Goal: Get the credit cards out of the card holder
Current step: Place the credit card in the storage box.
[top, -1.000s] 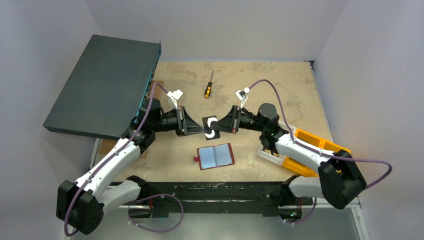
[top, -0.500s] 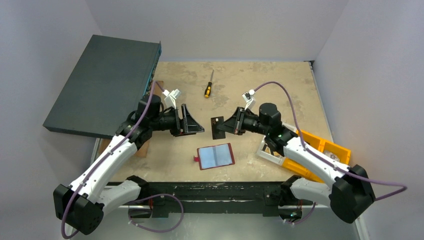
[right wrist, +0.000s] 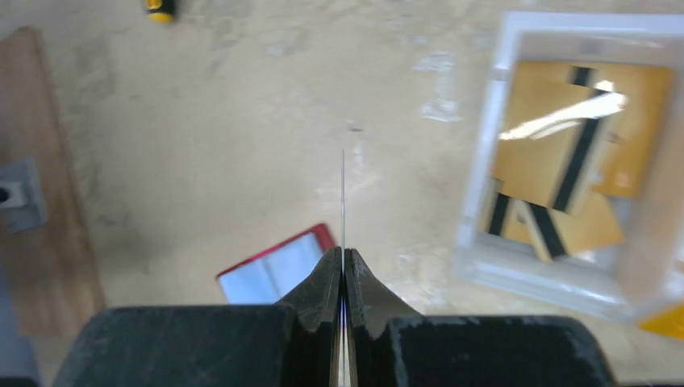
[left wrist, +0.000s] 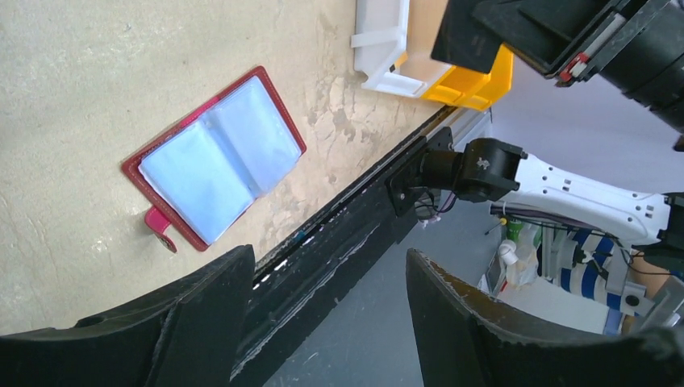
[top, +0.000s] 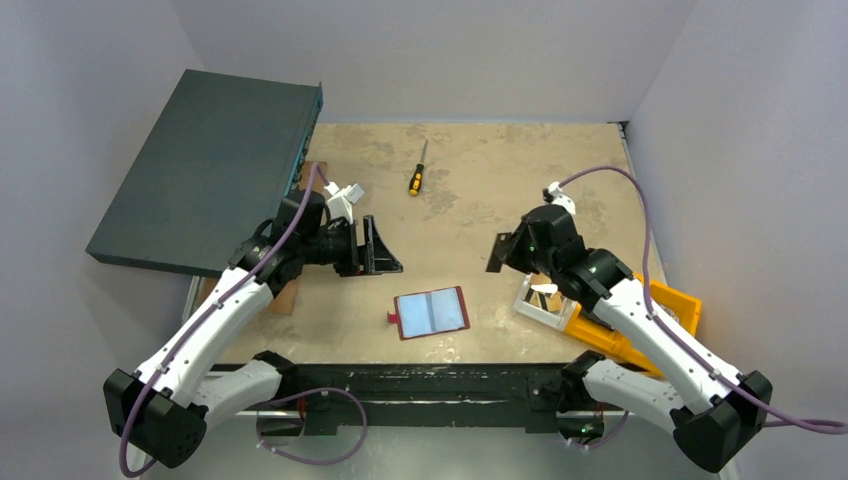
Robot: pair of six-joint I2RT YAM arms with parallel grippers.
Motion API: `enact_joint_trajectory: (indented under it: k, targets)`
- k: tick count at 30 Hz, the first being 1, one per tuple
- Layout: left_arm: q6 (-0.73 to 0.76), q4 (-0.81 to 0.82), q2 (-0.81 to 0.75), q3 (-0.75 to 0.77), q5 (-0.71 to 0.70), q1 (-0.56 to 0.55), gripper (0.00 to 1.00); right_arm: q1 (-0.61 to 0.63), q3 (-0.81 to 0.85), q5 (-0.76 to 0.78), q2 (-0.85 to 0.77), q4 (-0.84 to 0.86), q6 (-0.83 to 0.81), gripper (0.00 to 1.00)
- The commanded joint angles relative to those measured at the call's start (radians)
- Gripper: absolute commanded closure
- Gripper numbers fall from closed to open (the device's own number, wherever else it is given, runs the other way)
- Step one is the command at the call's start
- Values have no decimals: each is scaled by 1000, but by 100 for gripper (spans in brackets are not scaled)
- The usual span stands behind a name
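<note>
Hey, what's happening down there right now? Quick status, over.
Left gripper open, empty. Right gripper shut on a card, held in the air. Card holder lies open, flat. Nothing between card and white bin.

Soft, even light comes from above. Shadows on the table point(top: 470, 170) are pale and small. The top picture is sharp. The right wrist picture is blurry behind the gripper fingers, and a bright white shine lies across the gold cards point(right wrist: 528, 161) in the white bin point(right wrist: 477, 201).
</note>
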Motion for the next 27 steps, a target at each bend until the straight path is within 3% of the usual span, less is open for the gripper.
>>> enact_joint_trajectory:
  k: [1,5,17,27]
  targets:
    - [35,8,12,47,-8,-24,32,-3,121,379,22,-410,157,100]
    - [39,10,29,55,-6,-38,31,-18,184,532,119,-660,294,100]
    - [47,-4,37,69,3,-47,31,-283,193,574,263,-665,224,100]
    - [52,-2,64,83,28,-49,31,-408,182,585,361,-663,250,100]
